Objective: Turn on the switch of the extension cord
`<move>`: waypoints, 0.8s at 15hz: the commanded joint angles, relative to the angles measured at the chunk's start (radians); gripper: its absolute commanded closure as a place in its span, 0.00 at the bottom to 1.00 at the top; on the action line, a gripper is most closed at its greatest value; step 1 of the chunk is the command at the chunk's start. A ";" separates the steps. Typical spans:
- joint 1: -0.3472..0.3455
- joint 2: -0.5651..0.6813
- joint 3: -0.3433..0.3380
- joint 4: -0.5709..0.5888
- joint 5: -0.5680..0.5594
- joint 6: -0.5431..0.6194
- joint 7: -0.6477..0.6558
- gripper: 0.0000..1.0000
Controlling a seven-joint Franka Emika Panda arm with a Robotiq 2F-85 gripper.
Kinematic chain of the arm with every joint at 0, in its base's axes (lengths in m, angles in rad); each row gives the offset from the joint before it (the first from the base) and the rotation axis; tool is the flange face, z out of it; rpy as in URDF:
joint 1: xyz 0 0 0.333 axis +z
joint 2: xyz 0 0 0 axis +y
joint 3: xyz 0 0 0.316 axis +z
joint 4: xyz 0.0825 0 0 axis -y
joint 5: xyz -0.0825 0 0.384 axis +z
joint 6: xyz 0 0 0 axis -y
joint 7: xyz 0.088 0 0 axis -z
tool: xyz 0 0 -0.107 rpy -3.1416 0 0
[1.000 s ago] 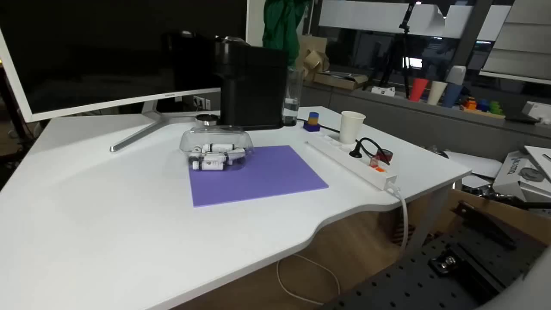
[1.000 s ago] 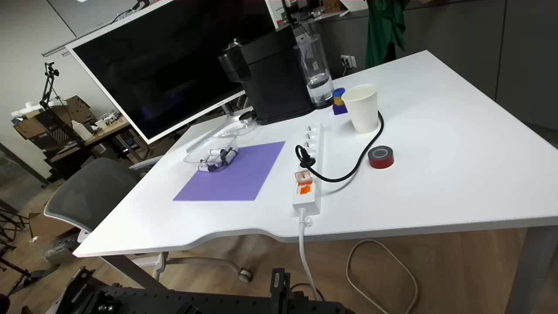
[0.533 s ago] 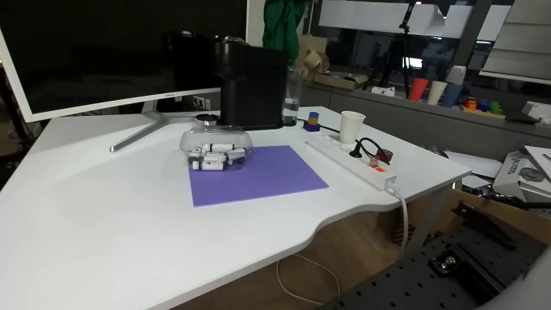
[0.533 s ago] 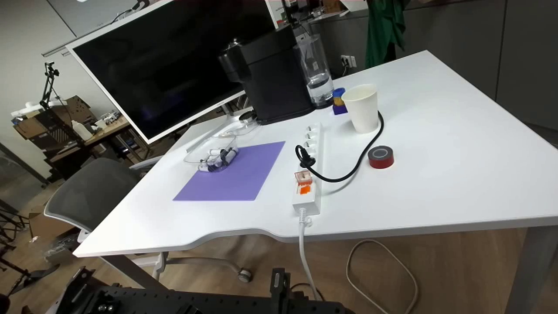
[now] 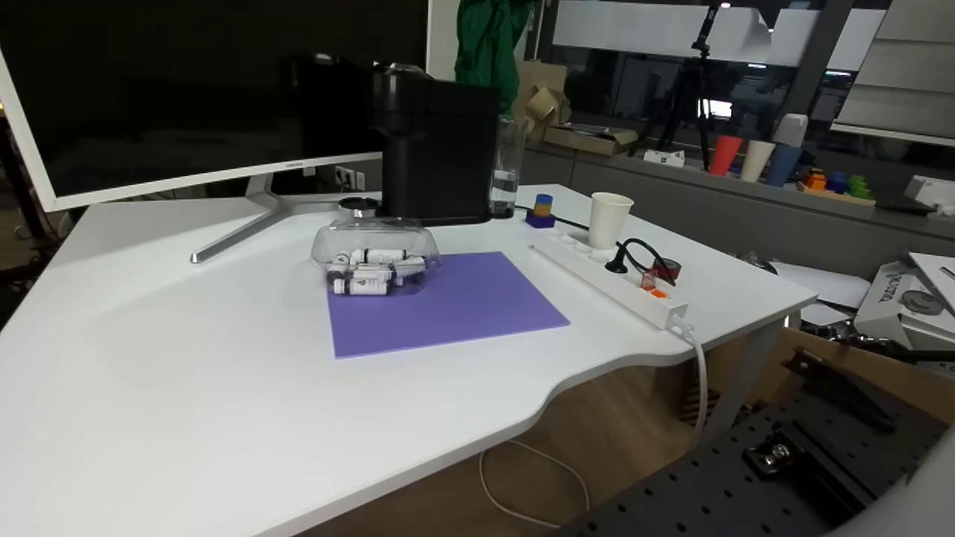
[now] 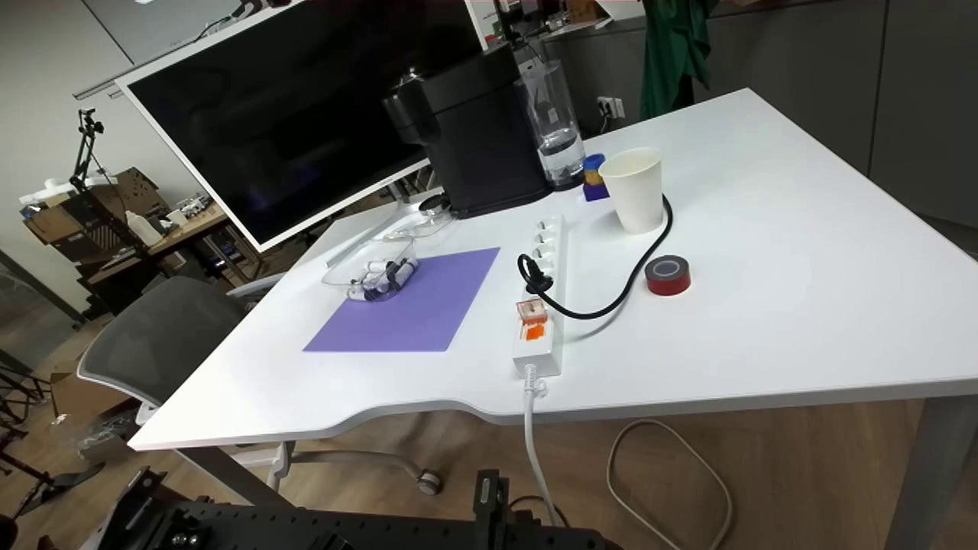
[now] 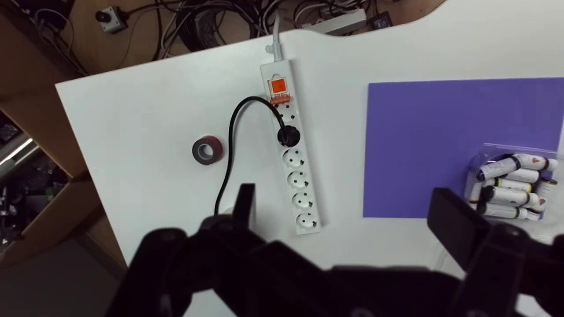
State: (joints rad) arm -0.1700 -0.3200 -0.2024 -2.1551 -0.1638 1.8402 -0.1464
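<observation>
partly, the spread gripper [image 7: 346, 212] hides the cup [image 6: 638, 195] in the wrist view, switch [image 7: 278, 85] unobscured.

You have smooth, low-sheen plastic along the extension cord [image 7: 294, 158]; its switch [image 7: 278, 85] looks like smooth, slightly shiny plastic. Your gripper [image 7: 343, 208] looks matt. The table [image 5: 186, 373] is smooth with a faint sheen, while the mat [image 5: 462, 309] is matt. You also see a glossy box [image 5: 377, 237] of clear plastic, a matt paper cup [image 6: 636, 195], a reflective screen [image 6: 306, 114] and a soft-looking cloth [image 5: 489, 48].
</observation>
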 commanded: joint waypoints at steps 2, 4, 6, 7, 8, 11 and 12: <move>-0.019 -0.008 -0.010 -0.182 -0.067 0.276 -0.005 0.00; -0.033 0.008 -0.017 -0.253 -0.084 0.380 0.001 0.00; -0.048 0.030 -0.028 -0.314 -0.087 0.446 -0.005 0.25; -0.055 0.043 -0.035 -0.342 -0.087 0.469 -0.012 0.26; -0.062 0.058 -0.040 -0.366 -0.084 0.490 -0.016 0.33; -0.084 0.102 -0.057 -0.430 -0.087 0.539 -0.028 0.55; -0.092 0.117 -0.061 -0.446 -0.088 0.552 -0.029 0.63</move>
State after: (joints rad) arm -0.2414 -0.2314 -0.2494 -2.5568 -0.2366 2.3491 -0.1678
